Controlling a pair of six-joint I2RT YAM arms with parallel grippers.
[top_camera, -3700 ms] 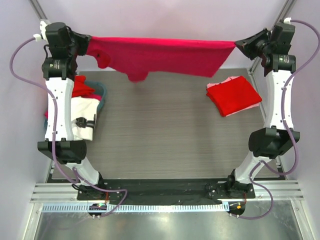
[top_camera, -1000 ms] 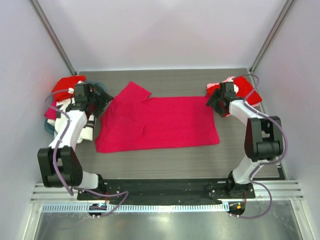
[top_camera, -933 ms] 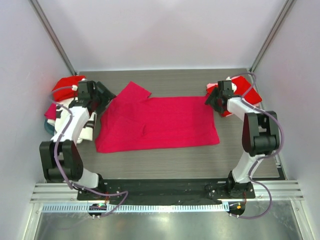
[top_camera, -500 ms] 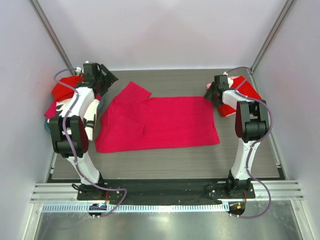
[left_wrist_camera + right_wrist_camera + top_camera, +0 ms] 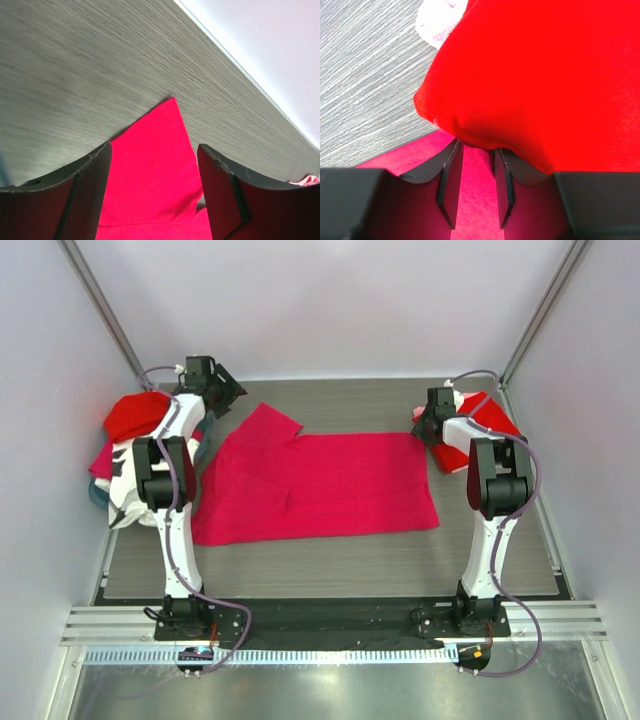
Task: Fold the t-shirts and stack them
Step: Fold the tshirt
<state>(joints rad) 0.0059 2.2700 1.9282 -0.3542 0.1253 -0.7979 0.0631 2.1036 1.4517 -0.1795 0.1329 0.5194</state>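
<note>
A crimson t-shirt (image 5: 315,485) lies spread flat across the middle of the table, one sleeve (image 5: 150,165) pointing to the back left. My left gripper (image 5: 222,390) hovers over that sleeve's tip; in the left wrist view the left gripper (image 5: 152,150) stands open with nothing in it. A folded red t-shirt (image 5: 490,425) lies at the back right. My right gripper (image 5: 428,425) sits at its near-left edge, over the crimson shirt's corner. In the right wrist view the right gripper (image 5: 476,150) has its jaws narrowly apart, tips against the folded red t-shirt (image 5: 545,75), gripping nothing.
A heap of unfolded shirts, red (image 5: 130,420) and white (image 5: 125,485), sits at the left edge over a teal basket. A pale pink cloth (image 5: 437,20) peeks from under the folded red shirt. Enclosure walls stand close on both sides and at the back.
Both grippers have come down toward the laid-out crimson shirt. The left one moved down and inward to the sleeve. The right jaws have opened a little.
</note>
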